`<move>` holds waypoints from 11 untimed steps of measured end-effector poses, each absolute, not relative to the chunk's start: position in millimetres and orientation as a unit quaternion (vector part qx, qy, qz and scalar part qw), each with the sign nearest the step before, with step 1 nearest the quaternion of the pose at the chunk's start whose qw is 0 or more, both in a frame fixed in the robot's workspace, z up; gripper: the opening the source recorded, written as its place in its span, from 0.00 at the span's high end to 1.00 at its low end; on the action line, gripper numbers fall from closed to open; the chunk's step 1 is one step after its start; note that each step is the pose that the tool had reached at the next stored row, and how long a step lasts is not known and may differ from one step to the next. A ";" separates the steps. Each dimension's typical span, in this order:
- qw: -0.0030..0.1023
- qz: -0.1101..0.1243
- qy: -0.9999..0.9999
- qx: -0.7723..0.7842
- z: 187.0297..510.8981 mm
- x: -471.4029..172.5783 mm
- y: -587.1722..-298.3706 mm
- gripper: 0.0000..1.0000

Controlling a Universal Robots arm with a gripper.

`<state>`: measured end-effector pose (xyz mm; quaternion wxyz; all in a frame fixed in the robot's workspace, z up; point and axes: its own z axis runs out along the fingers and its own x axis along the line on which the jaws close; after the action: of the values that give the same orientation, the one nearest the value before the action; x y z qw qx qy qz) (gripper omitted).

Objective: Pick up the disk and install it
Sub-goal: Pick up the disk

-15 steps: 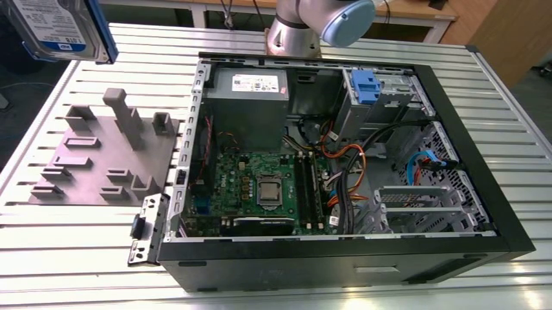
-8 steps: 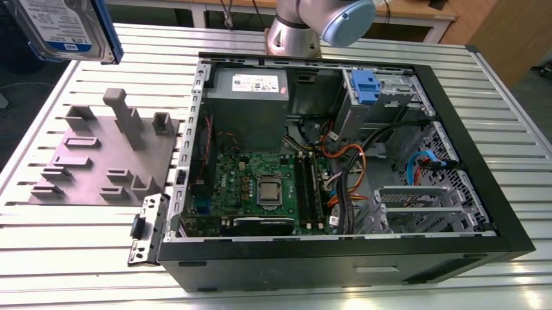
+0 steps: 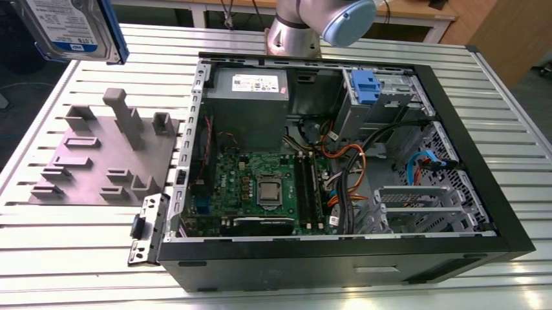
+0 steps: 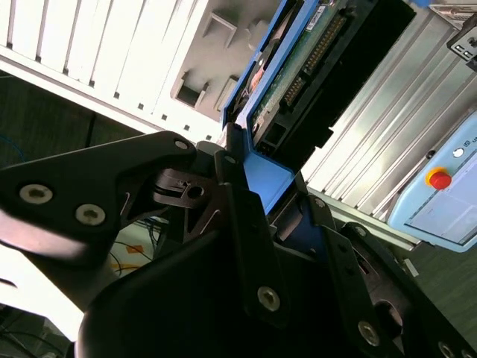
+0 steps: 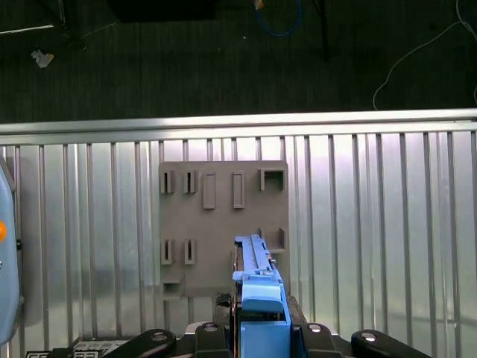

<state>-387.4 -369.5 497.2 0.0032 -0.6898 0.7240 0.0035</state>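
1. Step in hand: the pick-up appears complete. The pincer (image 4: 272, 190) is clamped on the disk (image 3: 74, 29) by its blue carrier. The disk hangs above the grey fixture plate (image 3: 95, 161).
2. Installation is judged outstanding. It calls for square alignment with a bay in the computer case (image 3: 345, 255).

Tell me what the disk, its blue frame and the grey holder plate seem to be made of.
Disk: likely metal, silvery body under a glossy paper label.
Blue frame: moulded plastic, smooth, uniform colour, slight sheen.
Grey holder plate: matt, probably plastic, possibly printed; one even dull grey throughout.
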 end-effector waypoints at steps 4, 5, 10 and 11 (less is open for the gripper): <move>0.003 0.004 0.724 -0.690 497.2 -383.7 -369.6 0.64; 0.003 0.003 0.724 -0.690 497.1 -382.7 -369.6 0.64; 0.003 0.004 0.724 -0.690 497.2 -379.3 -369.5 0.64; 0.003 0.004 0.724 -0.690 497.2 -379.0 -369.5 0.64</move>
<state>-379.0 -369.5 497.2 0.0032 -0.6897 0.7240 0.0035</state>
